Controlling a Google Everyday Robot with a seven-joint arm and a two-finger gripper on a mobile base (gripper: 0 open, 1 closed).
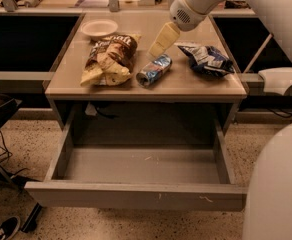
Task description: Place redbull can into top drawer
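The redbull can (154, 70) lies on its side on the table top (186, 86), blue and silver, its silver end toward the front left. The gripper (158, 46) hangs from the white arm just above and behind the can, its pale fingers pointing down toward the can's far end, holding nothing. The top drawer (136, 194) is pulled wide open below the table, grey, with a scuffed front panel and a bare floor.
A brown chip bag (108, 59) lies left of the can, a blue-and-white foil bag (206, 59) to its right, a white bowl (99, 28) at the back left. The robot's white body (276, 184) fills the right edge. A shoe (1, 229) lies on the floor.
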